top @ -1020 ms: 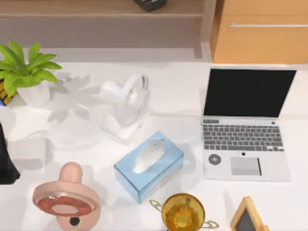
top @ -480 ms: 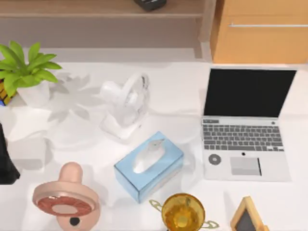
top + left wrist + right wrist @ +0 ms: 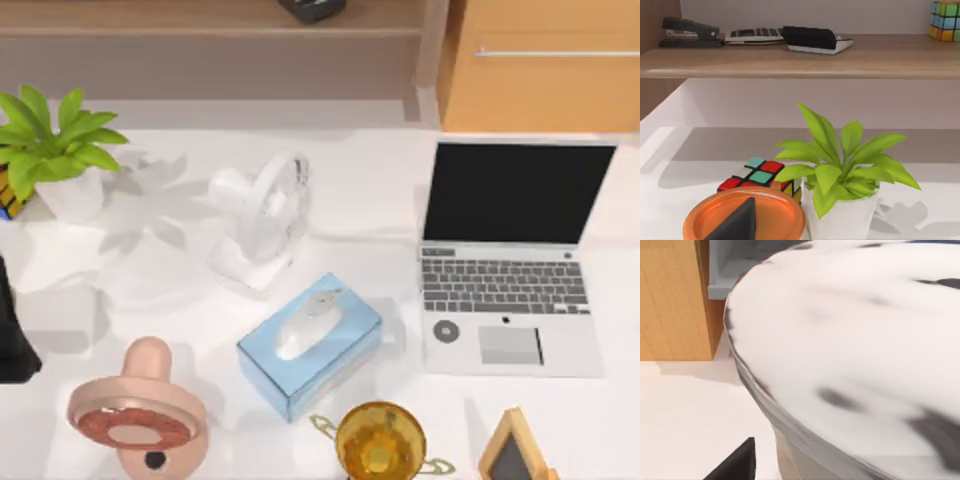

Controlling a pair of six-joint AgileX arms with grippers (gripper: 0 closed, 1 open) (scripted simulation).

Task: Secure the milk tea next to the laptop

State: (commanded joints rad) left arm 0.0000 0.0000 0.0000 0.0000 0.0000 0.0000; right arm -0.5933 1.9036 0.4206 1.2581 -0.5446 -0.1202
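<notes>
The step in hand looked to be the opening one: reaching and grasping the milk tea (image 3: pixel 855 340), with the carry to the laptop (image 3: pixel 512 265) not yet begun. In the right wrist view the drink loomed very close, a clear-walled cup with a pale, foamy top flecked with dark, standing on the white table (image 3: pixel 380 190) with the orange-wood cabinet (image 3: pixel 670 300) behind it. The right gripper (image 3: pixel 735 467) showed as one dark tip just beside the cup's wall; whether it was wide, narrow or closed on the cup could not be told, nor whether it touched.

The laptop stood open at the table's right, screen black, with bare table on its left between it and the blue tissue box (image 3: pixel 310 345). That gap seemed the likeliest spot for the drink.

The left gripper (image 3: pixel 735 225) hung parked at the table's left edge over an orange round dish (image 3: pixel 740 215), near the colour cube (image 3: pixel 760 175) and the potted plant (image 3: pixel 840 175); its opening could not be told either.

The next move would call for a firm, level grip on the cup wall, a straight lift, then a slow upright carry clear of the laptop's screen
</notes>
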